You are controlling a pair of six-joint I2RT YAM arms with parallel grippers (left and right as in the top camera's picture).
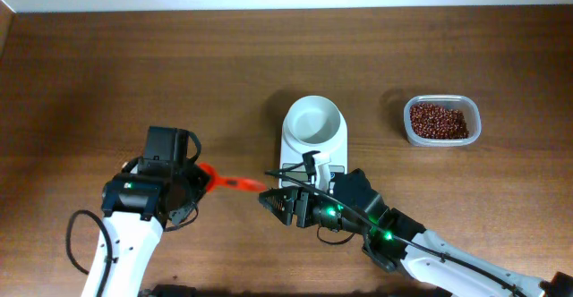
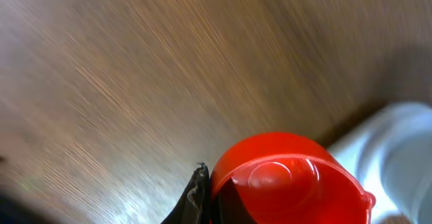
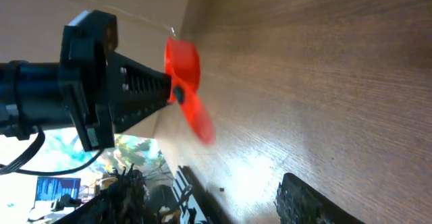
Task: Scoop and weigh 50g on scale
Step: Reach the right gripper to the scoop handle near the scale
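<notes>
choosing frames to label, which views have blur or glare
Overhead: sharp, though the scoop handle smears slightly. Left wrist: table streaked with blur, soft glare on the scoop's bowl. Right wrist: scoop handle blurred, pale glare patch on the table.

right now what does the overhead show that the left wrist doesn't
Only overhead: the beans in their tub and the right gripper near the handle of the scoop. Only left wrist: a close-up of the scoop's round cup. Both: the scoop, held by the left gripper, the scale, and the table.
</notes>
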